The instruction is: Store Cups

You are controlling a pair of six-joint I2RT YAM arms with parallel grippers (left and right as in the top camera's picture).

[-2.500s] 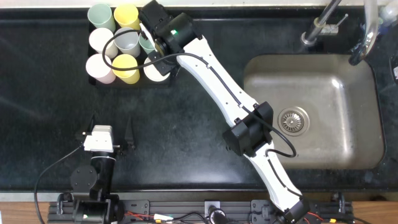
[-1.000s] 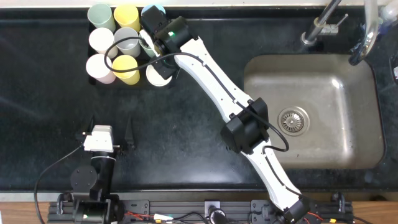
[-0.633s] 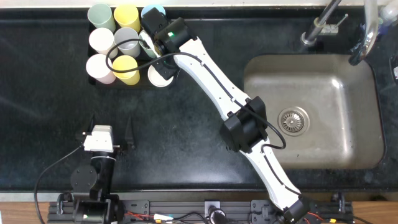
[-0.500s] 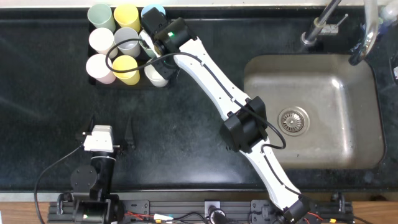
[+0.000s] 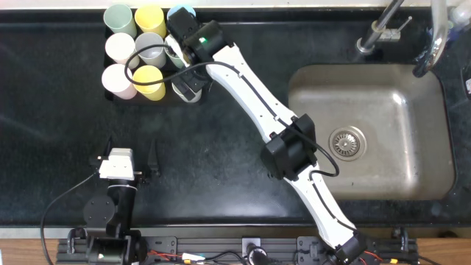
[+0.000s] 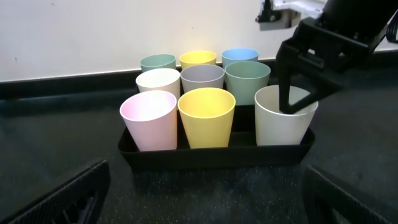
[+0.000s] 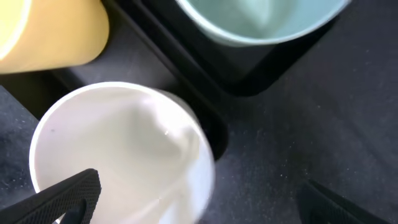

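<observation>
Nine plastic cups stand upright, mouths up, in a shallow black tray (image 6: 211,155) at the far left of the table (image 5: 221,184) — three rows of three, rims nearly touching. Near row, left to right: pink cup (image 6: 149,118), near yellow cup (image 6: 206,115), white cup (image 6: 283,121). Middle row: cream cup (image 6: 158,81), grey cup (image 6: 202,78), sage cup (image 6: 247,78). Far row: pale green cup (image 6: 158,62), far yellow cup (image 6: 198,59), blue cup (image 6: 240,56). The white cup seems seated in the near right corner — the tray wall hides its base.

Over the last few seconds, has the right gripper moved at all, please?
Yes. The right gripper has shifted slightly down the top view against the tray, uncovering the blue cup.
</observation>
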